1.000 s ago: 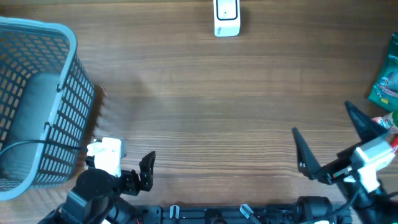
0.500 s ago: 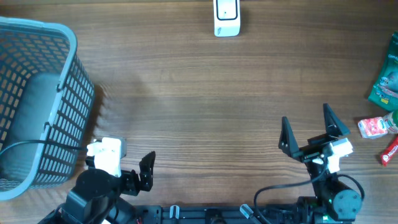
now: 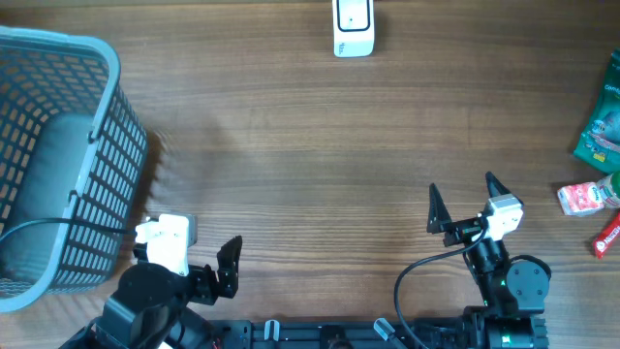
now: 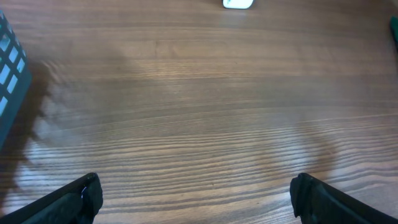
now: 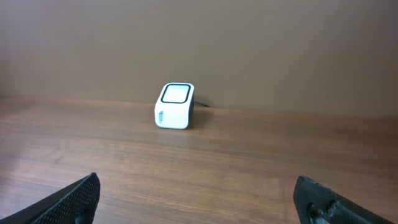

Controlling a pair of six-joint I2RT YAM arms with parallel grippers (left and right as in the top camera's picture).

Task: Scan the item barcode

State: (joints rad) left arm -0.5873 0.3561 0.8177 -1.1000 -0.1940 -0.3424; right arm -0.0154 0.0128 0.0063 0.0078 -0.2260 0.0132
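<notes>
The white barcode scanner [image 3: 353, 27] stands at the far middle of the table, and it also shows straight ahead in the right wrist view as a white scanner [image 5: 175, 105]. Three items lie at the right edge: a green packet [image 3: 603, 121], a small pink-and-white bottle [image 3: 584, 198] and a red tube [image 3: 609, 236]. My right gripper [image 3: 465, 198] is open and empty, near the front edge and left of those items. My left gripper [image 4: 196, 199] is open over bare wood at the front left, holding nothing.
A grey-blue mesh basket [image 3: 92, 145] fills the left side, close to the left arm. A cable [image 3: 417, 281] runs from the right arm along the front edge. Wood tabletop [image 3: 310, 155] lies between the grippers and the scanner.
My right arm has swung left, away from the items at the right edge, and now faces the scanner, still open. The left arm has not moved.
</notes>
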